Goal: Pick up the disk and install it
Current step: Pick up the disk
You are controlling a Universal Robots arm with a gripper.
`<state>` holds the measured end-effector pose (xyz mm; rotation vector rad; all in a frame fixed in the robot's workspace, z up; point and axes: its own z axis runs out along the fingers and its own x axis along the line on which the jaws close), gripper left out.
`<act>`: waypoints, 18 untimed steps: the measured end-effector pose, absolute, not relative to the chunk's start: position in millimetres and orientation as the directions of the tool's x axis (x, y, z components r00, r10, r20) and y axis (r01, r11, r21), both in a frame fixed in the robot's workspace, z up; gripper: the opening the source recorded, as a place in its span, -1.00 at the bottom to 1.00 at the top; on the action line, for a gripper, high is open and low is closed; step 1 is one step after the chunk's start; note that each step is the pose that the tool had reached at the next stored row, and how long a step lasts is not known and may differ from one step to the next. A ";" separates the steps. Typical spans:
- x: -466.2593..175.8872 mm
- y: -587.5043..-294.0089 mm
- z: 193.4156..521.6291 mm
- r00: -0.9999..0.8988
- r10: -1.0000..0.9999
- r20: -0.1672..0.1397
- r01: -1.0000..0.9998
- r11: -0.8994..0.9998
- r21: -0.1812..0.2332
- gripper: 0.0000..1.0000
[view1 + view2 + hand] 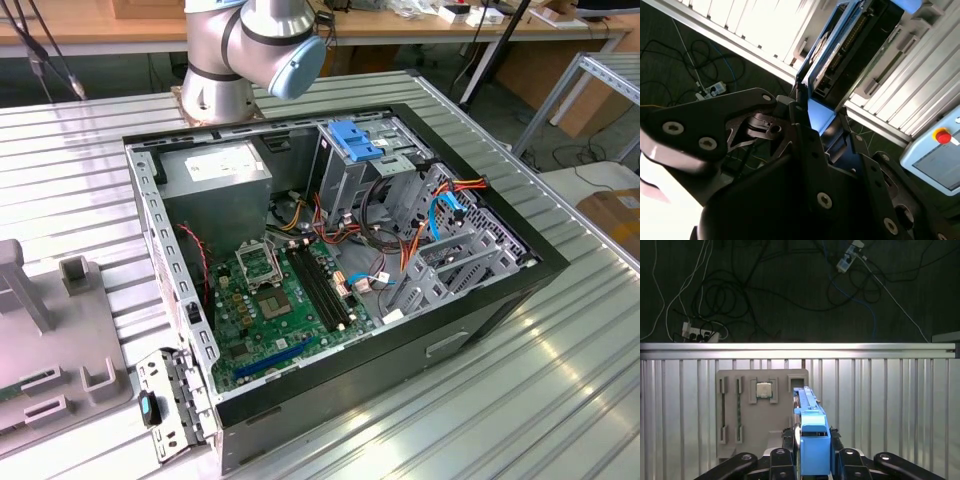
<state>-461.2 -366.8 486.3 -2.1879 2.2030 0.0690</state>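
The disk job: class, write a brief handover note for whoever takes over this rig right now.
Gripper: the gripper is shut on the flat silver-grey metal disk, gripping its blue plastic carrier.
Where: in the first wrist view the disk is edge-on over the grey plastic parts tray on the ribbed metal table.
Done: disk grasped.
Left: the disk is not yet in the open black computer case seen in the exterior view.

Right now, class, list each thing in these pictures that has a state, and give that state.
Silver-grey metal disk in blue plastic carrier: held in the hand.
Black hand: shut on the disk.
Black computer case: lying open, side panel off.
Square silver chip: seated in grey holder tray.
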 end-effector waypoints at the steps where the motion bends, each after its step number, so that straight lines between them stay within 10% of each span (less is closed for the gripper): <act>1: -461.2 -366.8 488.4 -0.007 -0.998 -0.057 -1.000 0.007 0.006 -0.26; 18: -461.3 -366.9 500.2 -0.007 -0.998 -0.057 -1.000 0.007 0.006 -0.26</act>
